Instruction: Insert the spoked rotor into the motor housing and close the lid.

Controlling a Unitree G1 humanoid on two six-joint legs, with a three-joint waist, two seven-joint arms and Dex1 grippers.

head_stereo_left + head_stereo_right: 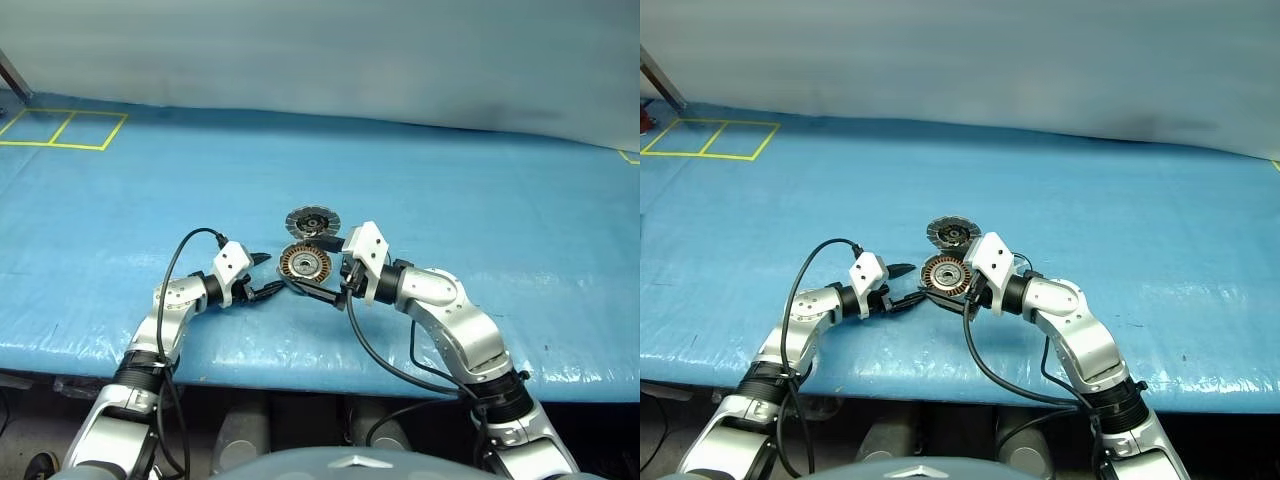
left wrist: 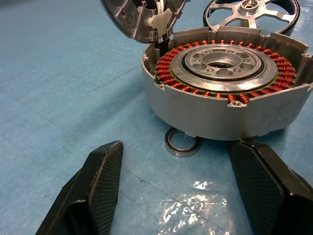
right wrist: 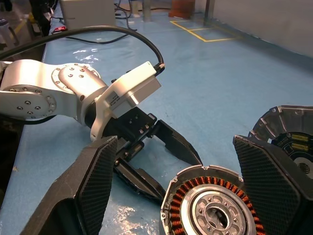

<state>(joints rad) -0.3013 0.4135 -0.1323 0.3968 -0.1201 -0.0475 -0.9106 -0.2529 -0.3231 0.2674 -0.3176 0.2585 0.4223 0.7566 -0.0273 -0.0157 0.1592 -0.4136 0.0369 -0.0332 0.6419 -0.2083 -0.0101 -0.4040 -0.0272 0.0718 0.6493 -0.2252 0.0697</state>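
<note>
Flanking motor housing point(image 1: 305, 263), both arms bent.

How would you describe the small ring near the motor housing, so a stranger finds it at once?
On the blue table cover, find the motor housing with copper windings. The small plain metal ring lies flat against its base, far smaller than the spoked rotor behind, and spokeless.

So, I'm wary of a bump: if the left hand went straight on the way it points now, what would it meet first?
Probably the small plain metal washer ring on the blue table cover, then almost at once the round silver motor housing wall right behind it. The left hand is open and empty.
</note>
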